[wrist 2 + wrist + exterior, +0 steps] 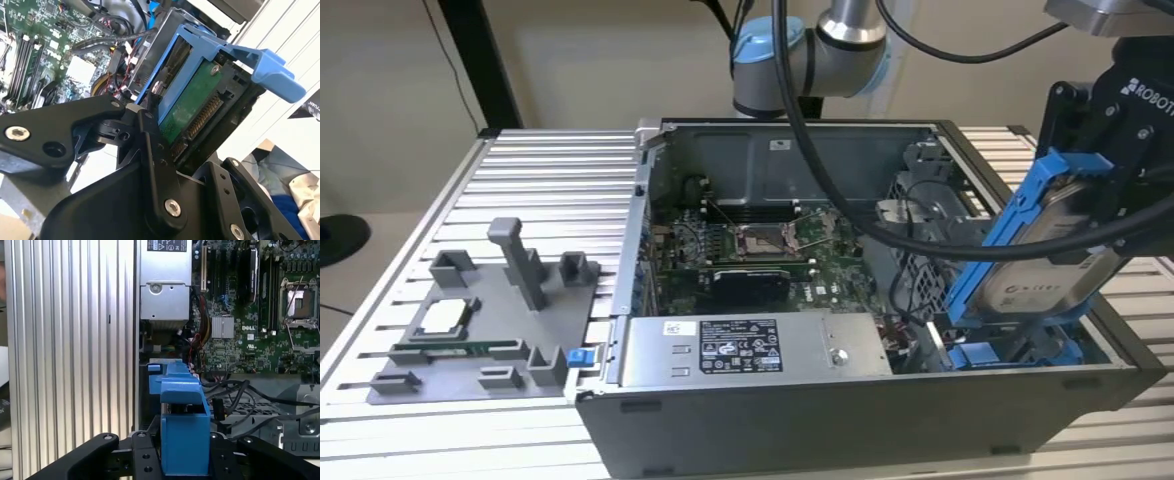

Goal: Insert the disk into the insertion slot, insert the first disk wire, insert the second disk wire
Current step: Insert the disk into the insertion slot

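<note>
**Exterior view.** Light is even and diffuse, at moderate brightness. The table [534,180] slats carry a mild sheen. The case [854,410] interior is dimmer, with soft shade along its walls, and its outer front wall reads dark. The disk [1047,275] label gives a faint pale reflection.

**Second wrist view.** Exposure is uneven. The slats beside the case are washed out almost to white. The gripper [182,135] body in the foreground is near-black, with thin highlights on its edges and screw heads. The motherboard [75,35] is fairly lit.

**First wrist view.** White glare streaks run along the slats. The power supply [165,295] face reflects brightly. The blue carrier [185,440] is evenly lit and its colour is saturated.
</note>
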Controlling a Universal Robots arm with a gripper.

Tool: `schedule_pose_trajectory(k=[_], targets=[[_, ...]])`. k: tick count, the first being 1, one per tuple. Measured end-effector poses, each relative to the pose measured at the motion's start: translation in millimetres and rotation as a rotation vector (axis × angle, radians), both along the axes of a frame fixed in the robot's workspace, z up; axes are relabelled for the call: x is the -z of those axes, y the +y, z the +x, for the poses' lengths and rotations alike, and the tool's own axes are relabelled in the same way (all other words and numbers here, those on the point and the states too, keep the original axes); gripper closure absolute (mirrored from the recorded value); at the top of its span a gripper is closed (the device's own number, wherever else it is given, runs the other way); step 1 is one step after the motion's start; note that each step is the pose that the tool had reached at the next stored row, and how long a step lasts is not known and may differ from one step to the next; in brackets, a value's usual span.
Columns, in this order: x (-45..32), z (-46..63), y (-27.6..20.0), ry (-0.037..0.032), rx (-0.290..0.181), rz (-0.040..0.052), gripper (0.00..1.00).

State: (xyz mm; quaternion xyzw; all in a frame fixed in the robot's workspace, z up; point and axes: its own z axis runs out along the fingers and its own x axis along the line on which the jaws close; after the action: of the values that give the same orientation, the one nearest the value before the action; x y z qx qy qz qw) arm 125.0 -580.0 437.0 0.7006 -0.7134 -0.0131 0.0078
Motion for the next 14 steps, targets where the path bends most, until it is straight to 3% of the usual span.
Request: schedule_pose_trajectory(k=[7, 14], targets=[[10.4, 1.0, 0.0, -0.0029, 0.000, 0.0032, 1.00], [10.8, 1.0, 0.0, -0.0030, -0.003, 0.0031, 1.00]])
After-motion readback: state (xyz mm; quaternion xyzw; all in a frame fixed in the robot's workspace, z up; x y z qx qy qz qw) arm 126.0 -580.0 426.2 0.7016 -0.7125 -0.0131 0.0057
